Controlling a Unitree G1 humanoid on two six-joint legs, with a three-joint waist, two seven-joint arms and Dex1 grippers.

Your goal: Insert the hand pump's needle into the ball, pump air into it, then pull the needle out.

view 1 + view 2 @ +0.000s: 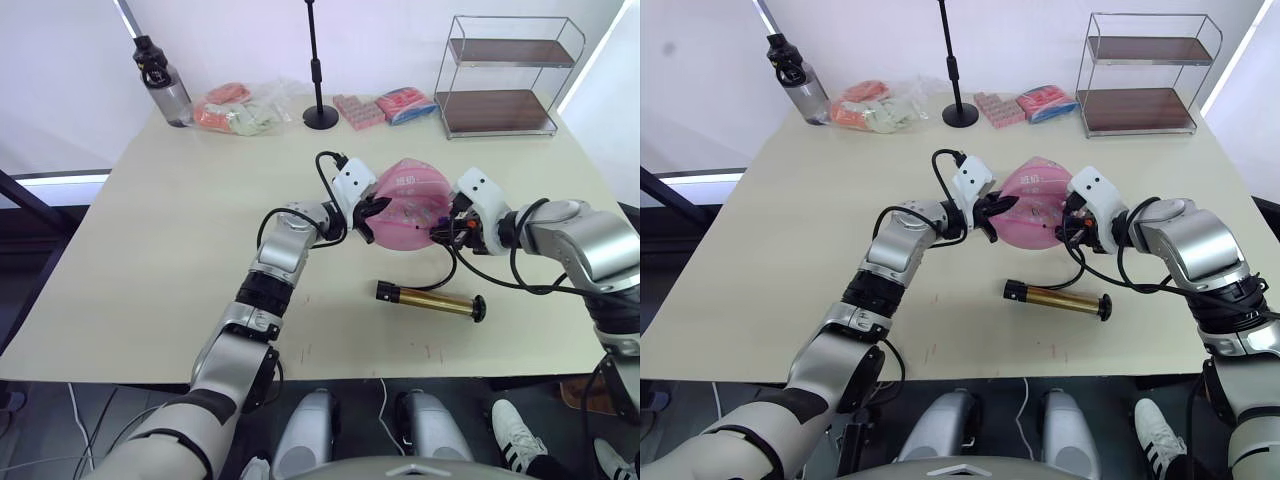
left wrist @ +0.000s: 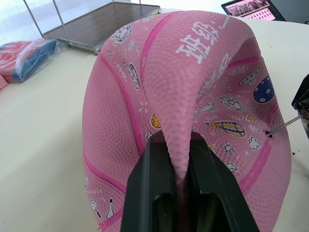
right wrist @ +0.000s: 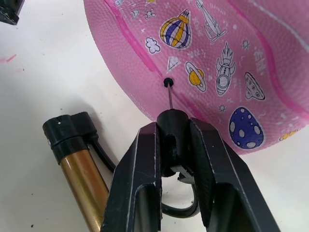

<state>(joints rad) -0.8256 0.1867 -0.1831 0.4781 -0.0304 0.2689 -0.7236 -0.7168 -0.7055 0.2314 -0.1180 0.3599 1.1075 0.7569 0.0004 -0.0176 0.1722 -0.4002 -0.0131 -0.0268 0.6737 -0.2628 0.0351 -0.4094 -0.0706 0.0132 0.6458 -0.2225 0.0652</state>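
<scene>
So the left pincer [image 2: 176,193] has its fingers pinched shut on a raised fold of the limp pink ball [image 2: 183,96], keeping it steady. The right pincer [image 3: 176,140] is clamped on the black fitting of the needle [image 3: 169,96], and the pin tip sits right at the little black valve hole [image 3: 167,82] straight ahead of its fingertips; I can't tell how deep it's gone, if at all. The hand pump [image 1: 430,299] lies flat on the tabletop [image 1: 150,250] just below and on the near side of that right pincer, its hose looping up to the fitting.

My take: keep the pin dead in line with the hole and push slowly and straight, since the ball is soft and could dent or bend the thin pin.

Writing: white Chinese characters on the ball, "班级" readable, plus cartoon rockets, planets and a hot-air balloon.
</scene>
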